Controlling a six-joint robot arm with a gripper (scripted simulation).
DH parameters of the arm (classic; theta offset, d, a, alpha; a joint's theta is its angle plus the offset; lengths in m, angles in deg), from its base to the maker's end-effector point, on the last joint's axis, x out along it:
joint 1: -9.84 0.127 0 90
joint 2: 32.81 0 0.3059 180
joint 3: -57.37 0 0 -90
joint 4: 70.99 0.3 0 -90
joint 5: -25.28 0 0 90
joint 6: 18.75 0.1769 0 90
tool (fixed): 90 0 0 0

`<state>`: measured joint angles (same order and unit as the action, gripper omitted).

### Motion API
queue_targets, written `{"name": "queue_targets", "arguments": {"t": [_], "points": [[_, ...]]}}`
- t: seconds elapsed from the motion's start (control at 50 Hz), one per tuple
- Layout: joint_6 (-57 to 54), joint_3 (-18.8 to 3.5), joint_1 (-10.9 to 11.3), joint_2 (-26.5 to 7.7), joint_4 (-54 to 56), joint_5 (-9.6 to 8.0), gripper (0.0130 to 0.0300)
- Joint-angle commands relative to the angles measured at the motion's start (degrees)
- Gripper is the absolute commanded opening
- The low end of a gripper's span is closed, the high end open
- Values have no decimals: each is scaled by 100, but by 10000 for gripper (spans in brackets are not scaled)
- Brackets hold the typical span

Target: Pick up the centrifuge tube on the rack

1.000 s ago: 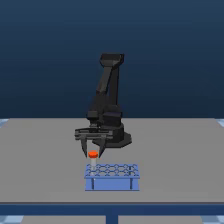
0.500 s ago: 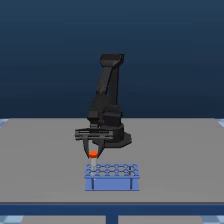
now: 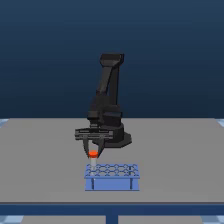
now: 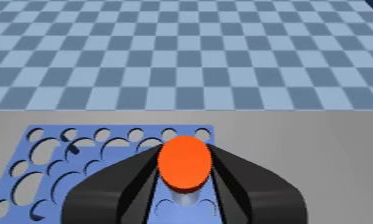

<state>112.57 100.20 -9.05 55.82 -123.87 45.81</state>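
The light-blue rack [image 3: 112, 177] stands on the grey table in front of the arm's base; its holed top plate [image 4: 49, 155] also shows in the wrist view. The centrifuge tube [image 3: 93, 156], whitish with an orange-red cap [image 4: 184, 162], stands upright in the rack's end at the exterior view's left. My gripper [image 3: 93, 151] is shut on the tube just below its cap, one dark finger [image 4: 111, 185] on each side. The tube's tapered tip sits below the rack's top, still in the hole.
The black arm's base [image 3: 112, 135] stands behind the rack. The grey table [image 3: 45, 160] spreads wide on both sides. A blue checkered floor [image 4: 182, 55] lies beyond the table's edge in the wrist view.
The gripper and the tube's orange cap have stayed at the same height above the rack over the last second. The rack has not moved.
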Motion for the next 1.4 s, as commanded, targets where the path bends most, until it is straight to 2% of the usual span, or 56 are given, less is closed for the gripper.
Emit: {"name": "queue_targets", "arguments": {"t": [0.02,0.48,0.84,1.18,1.4], "points": [[81,-14,1,25,-72,-20,130],[1045,-143,1,271,-982,-219,130],[2658,-349,1,577,-2522,-393,130],[4033,-530,1,786,-3841,-429,130],[5178,-697,1,944,-4940,-390,130]]}}
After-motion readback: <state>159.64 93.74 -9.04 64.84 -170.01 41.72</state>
